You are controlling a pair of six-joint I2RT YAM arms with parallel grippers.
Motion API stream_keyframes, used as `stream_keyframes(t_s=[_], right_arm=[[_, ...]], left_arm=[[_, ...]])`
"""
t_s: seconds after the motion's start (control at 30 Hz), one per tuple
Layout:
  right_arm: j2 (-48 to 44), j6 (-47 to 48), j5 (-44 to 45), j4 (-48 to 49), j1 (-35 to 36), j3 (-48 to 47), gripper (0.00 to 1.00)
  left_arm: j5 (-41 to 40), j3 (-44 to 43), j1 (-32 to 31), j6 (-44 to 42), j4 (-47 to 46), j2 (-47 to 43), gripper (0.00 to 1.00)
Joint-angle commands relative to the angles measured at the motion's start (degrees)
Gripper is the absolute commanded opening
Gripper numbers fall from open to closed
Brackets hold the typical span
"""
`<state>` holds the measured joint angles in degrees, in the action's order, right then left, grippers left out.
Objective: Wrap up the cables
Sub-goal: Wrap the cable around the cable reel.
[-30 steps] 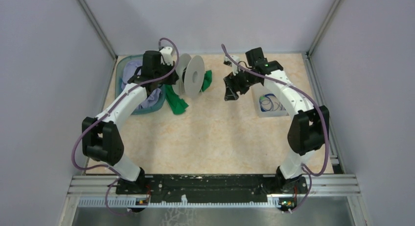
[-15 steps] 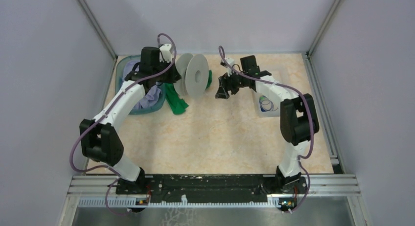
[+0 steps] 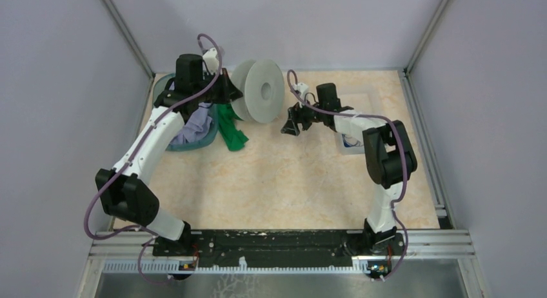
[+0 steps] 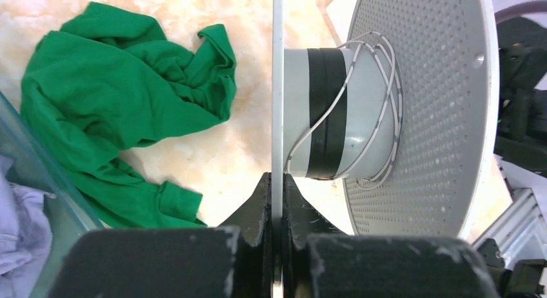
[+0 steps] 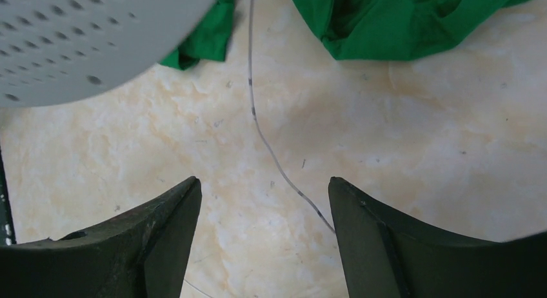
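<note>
Your left tool is pinched tight on the thin edge of one disc of the spool, so the spool hangs sideways off that one grip. On the hub sits the whitish cable, just a few slack turns (they bulge off the core rather than lie snug).

Your right tool stands wide apart with nothing in it. It looks down at a hair-thin strand, by the look of it the loose tail of that same cable. The strand runs from beside the spool's rim toward the gap between the fingers. I cannot tell whether it lies on the worktop or floats just above it. The green cloth is bunched beside the spool.

Expect this wire to weigh next to nothing. It looks limp yet springy enough to jump off the hub, it is probably slick, and it would kink easily. I'd say you should take it on the free tail, a little way out from the spool, square across the pads, with only light tension. The dark blue cable sits in the clear box to the right, mostly hidden by the arm.
</note>
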<state>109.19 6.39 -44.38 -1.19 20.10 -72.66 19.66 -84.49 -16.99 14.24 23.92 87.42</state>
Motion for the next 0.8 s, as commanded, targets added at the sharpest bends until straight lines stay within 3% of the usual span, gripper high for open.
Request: stream_keyframes(t_s=[0.0,0.2,0.47,0.77], right_arm=[[-2.51,5.87,0.31,5.79,-0.17,2.09,0.73],[-2.74,9.42,-1.17,3.74,-2.37,2.97,0.66],[-5.09,10.05,-2.88,-0.5,-2.35,6.3,0.02],[-11.81,9.55,-3.36,-6.95,-0.04,11.47,0.0]], left_arm=[[4.16,-3.03,0.16,3.37,-1.82,-2.81,0.0],[5.76,-2.96,0.5,4.73,-1.9,-3.3,0.0],[2.22,-3.47,2.24,7.2,-4.25,-3.59,0.0],[-6.88,-1.83,3.32,10.87,-9.27,-4.3,0.0]])
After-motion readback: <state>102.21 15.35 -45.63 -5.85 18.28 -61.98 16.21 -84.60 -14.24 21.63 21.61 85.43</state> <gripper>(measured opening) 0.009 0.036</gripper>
